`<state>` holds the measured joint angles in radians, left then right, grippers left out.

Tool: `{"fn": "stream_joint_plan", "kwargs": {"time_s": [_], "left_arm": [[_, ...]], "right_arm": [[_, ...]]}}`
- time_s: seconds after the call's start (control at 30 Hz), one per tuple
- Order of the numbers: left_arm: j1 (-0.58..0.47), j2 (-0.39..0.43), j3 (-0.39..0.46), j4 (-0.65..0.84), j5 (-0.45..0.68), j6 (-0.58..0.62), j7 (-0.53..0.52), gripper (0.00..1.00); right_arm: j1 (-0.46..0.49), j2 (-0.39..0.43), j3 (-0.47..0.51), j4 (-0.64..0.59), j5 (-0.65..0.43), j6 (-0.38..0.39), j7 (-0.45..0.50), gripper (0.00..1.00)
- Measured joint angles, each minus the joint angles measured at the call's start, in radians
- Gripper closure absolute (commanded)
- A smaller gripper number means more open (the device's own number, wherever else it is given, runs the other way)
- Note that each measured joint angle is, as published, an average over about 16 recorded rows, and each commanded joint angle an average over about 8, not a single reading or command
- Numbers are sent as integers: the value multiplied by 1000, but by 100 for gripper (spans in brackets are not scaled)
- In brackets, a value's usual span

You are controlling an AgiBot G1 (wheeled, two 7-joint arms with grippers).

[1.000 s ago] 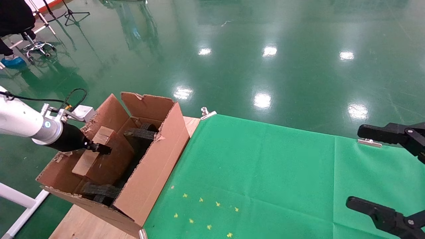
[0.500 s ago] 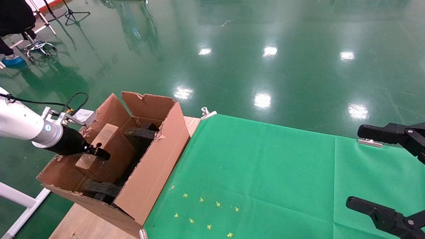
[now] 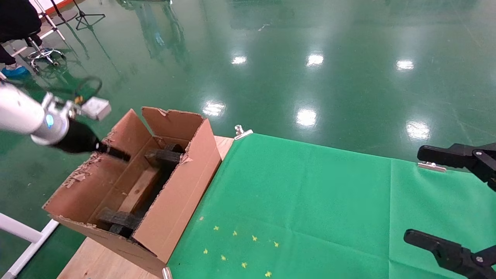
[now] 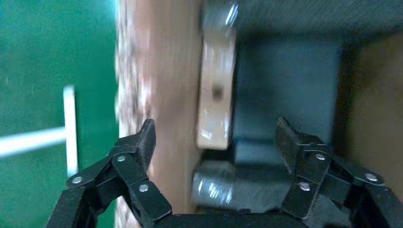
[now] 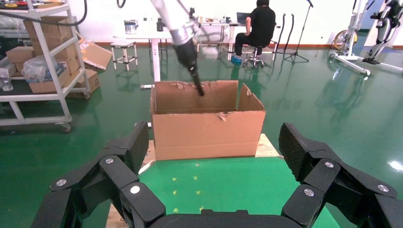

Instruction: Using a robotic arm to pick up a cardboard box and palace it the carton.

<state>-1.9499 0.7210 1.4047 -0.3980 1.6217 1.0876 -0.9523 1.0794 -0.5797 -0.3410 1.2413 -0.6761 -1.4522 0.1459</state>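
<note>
Left wrist view shows the left claw [image 4: 214, 142] spread empty above the cardboard box [image 4: 216, 95] (head view shows its open top).

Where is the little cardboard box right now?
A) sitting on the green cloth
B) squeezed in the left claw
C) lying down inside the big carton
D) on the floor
C: the small cardboard box lies on the bottom of the carton between the dark foam pieces, while the left claw hangs open and empty above it at the carton's rim.
</note>
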Motion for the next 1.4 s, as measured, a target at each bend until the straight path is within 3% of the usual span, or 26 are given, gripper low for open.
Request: {"fn": "stream_joint_plan", "kwargs": {"time_s": [0.3, 0.6, 0.87, 1.4], "left_arm": [[-79, -71, -35, -227, -37, 8, 20, 0], [-67, -94, -63, -309, -59, 13, 35, 0], [12, -93, -150, -347, -127, 45, 96, 0], [248, -98, -416, -495, -336, 144, 279, 0]], "right_arm": [[0, 0, 0, 0, 0, 0, 0, 0], [0, 0, 0, 0, 0, 0, 0, 0], [0, 0, 0, 0, 0, 0, 0, 0], [0, 0, 0, 0, 0, 0, 0, 0]]}}
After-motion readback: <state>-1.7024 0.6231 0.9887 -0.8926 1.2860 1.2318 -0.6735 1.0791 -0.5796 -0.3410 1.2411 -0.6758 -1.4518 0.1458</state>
